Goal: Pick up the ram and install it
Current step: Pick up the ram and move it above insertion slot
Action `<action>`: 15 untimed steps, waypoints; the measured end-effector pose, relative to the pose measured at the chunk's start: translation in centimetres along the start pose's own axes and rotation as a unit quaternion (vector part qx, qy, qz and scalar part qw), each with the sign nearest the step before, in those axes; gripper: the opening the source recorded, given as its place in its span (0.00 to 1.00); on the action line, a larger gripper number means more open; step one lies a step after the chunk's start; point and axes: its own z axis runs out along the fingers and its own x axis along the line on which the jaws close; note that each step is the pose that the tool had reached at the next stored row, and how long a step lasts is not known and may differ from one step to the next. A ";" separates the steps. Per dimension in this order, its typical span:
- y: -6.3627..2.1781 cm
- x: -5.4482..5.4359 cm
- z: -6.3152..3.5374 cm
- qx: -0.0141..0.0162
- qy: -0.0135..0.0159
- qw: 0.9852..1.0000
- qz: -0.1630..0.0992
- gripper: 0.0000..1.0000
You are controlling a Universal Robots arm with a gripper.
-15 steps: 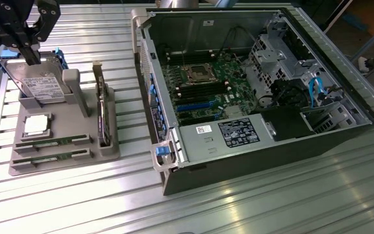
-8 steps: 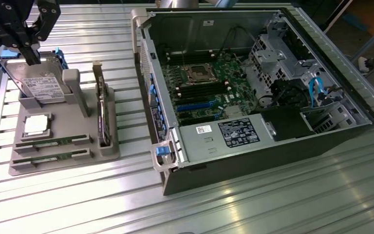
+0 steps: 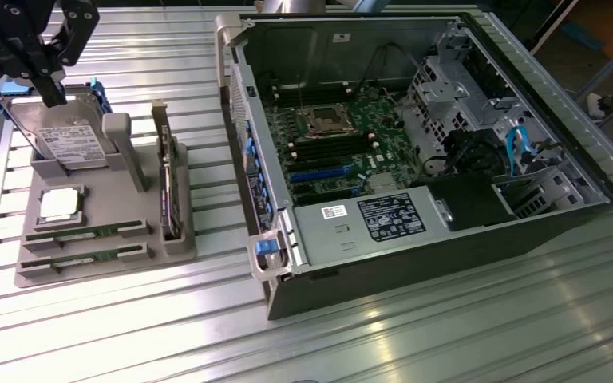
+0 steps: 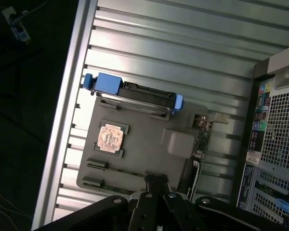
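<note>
Two ram sticks, narrow and green, lie flat in the front slots of a grey holder: one behind the other. My gripper hangs over the middle of the holder, in front of the hard drive, not far from the ram. Its fingers are shut with nothing between them. In the wrist view the shut fingertips point down over the holder. The open computer case lies on the exterior view's right with its motherboard exposed.
The holder also carries a silver processor chip and a dark card standing on edge. The hard drive sits in a blue caddy. Everything rests on a ribbed metal table, with bare surface in front of the case.
</note>
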 end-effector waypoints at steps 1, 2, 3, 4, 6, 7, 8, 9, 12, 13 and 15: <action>0.00 0.0 0.00 0.000 0.000 1.000 -0.004 0.11; 0.00 0.0 0.00 0.000 0.000 1.000 -0.007 0.11; 0.00 0.0 0.00 0.000 0.000 1.000 -0.011 0.11; 0.00 0.0 0.00 0.000 0.001 1.000 -0.014 0.11; 0.00 0.0 0.00 -0.001 0.001 1.000 -0.027 0.11; 0.00 0.0 0.00 -0.001 0.001 1.000 -0.030 0.11; 0.00 0.0 0.00 -0.001 0.001 0.999 -0.034 0.11; 0.00 0.0 0.00 -0.001 0.002 0.999 -0.037 0.11; 0.00 0.0 0.00 -0.001 0.002 0.999 -0.048 0.11; 0.00 0.0 0.00 -0.001 0.002 0.999 -0.051 0.11; 0.00 0.0 0.01 -0.001 0.003 0.998 -0.059 0.11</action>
